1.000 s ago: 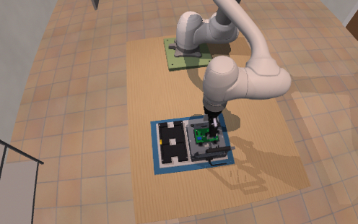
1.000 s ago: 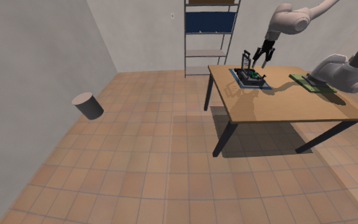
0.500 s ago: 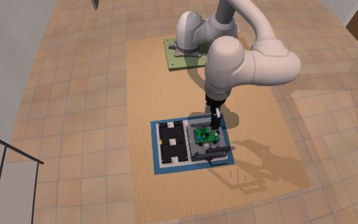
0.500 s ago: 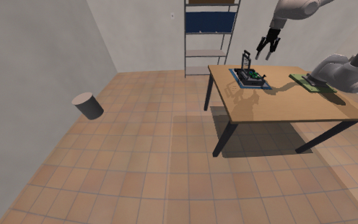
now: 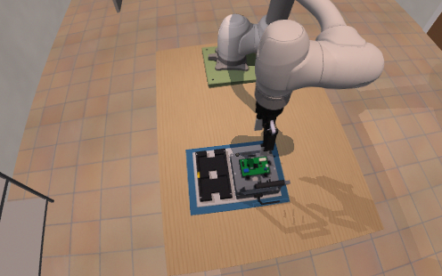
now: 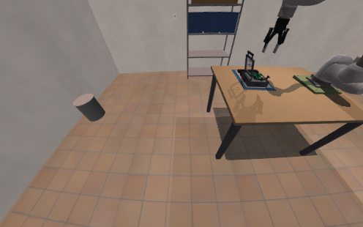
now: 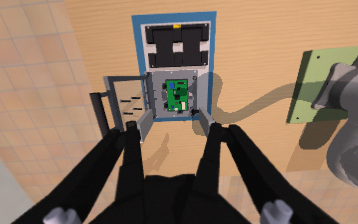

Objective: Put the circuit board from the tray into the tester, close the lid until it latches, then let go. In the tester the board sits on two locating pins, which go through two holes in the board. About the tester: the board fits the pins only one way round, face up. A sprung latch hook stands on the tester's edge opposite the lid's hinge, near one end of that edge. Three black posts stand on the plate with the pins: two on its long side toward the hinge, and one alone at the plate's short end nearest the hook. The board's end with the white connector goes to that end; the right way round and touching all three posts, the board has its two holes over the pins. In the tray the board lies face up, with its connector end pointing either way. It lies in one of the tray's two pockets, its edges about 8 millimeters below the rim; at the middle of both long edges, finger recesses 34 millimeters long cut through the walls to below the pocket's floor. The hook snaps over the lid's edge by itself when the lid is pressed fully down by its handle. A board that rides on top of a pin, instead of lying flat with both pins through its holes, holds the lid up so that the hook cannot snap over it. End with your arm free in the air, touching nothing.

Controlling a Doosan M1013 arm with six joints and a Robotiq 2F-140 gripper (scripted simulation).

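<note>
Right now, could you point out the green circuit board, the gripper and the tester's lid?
circuit board (image 5: pixel 254 166) (image 7: pixel 176 95): top and wrist, its face
gripper (image 6: pixel 270 48): exterior, between its fingertips
tester's lid (image 7: pixel 116 104): wrist, its frame

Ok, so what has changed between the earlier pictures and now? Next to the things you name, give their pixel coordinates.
The gripper (image 5: pixel 268 149) (image 6: pixel 270 50) (image 7: pixel 175 115) has risen from low over the tester (image 5: pixel 241 183) (image 6: pixel 252 83) (image 7: pixel 157 82) and drawn back toward the arm's base side. Its fingers are apart with nothing between them; no grasp or release shows. The board (image 5: pixel 247 167) (image 6: pixel 257 75) (image 7: pixel 175 102) stayed in the tester, and the lid (image 5: pixel 269 183) (image 6: pixel 246 62) (image 7: pixel 125 78) stayed raised.
</note>
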